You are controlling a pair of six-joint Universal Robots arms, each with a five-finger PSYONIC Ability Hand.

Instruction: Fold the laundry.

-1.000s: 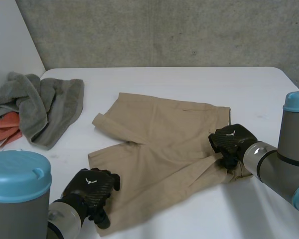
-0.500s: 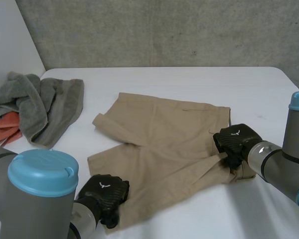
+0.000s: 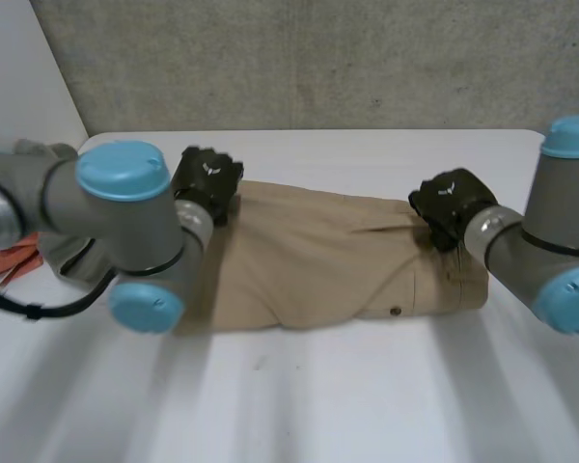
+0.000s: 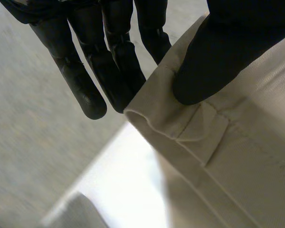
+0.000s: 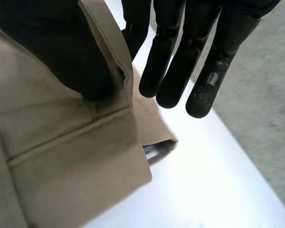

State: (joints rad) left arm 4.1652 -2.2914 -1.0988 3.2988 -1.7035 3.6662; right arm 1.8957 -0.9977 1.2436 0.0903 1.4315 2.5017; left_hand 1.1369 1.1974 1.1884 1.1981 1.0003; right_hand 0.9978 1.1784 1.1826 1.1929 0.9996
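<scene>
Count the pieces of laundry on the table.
3. The tan shorts lie folded mid-table. A grey towel and an orange cloth lie at the table's left side, partly behind the left arm, which may hide more.

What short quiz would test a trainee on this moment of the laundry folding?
1. True or false: the left hand holds nothing.
2. Pick one. The shorts are: A) spread flat and open; B) folded over on the table; C) hanging off the table's side.
3. Fill in: the right hand pinches the shorts' edge between its fingers and its ____.

Key: 1 false, it pinches the shorts' edge; 2 B; 3 thumb.
</scene>
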